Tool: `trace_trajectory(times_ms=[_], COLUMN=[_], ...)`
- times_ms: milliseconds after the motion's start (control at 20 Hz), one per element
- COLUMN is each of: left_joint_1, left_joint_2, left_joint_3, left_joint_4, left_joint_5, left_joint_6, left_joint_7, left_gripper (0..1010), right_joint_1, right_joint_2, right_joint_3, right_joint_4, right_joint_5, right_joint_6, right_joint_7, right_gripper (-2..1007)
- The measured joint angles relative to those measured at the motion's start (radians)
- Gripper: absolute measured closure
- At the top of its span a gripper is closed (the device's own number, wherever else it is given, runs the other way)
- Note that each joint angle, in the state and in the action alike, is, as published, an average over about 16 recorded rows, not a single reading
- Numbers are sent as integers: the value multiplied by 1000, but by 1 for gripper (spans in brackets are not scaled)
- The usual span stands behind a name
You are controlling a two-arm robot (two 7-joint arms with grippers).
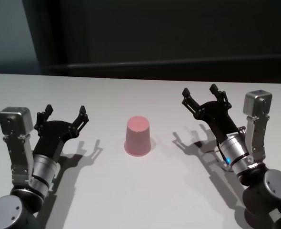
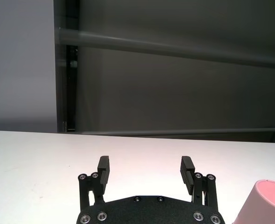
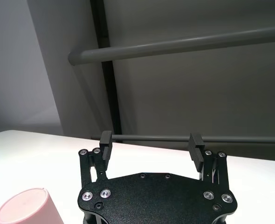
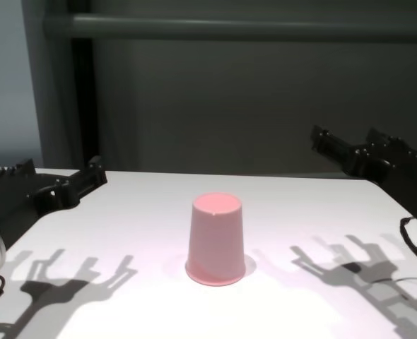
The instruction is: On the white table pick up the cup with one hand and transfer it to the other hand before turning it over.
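Cup [image 1: 138, 136]: small pink tapered tumbler, smooth, handleless. Stood upside down, wide rim on white table [image 1: 145, 191], narrow flat base up. Seen at centre of head frame, untouched. Table: plain matte white.

The cup [image 1: 138, 136] stands upside down, rim on the desk [image 1: 145, 191], near its middle. The left gripper [image 1: 65, 116] hangs to the cup's left, the right gripper [image 1: 201, 95] to its right and a little farther back, both well apart from it. A wall rises behind the desk
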Motion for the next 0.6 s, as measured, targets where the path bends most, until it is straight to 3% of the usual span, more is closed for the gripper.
trace_trajectory(times_ms=[600], left_joint_1=[0], left_joint_2=[0], left_joint_3=[0], left_joint_4=[0], left_joint_5=[0], left_joint_6=[0], left_joint_7=[0], left_gripper=[7], right_joint_1=[-91], right_joint_2=[-7], right_joint_3=[23], right_joint_4=[-72], right_joint_5=[-48], right_joint_6=[-10], right_joint_7=[-35], right_gripper=[5])
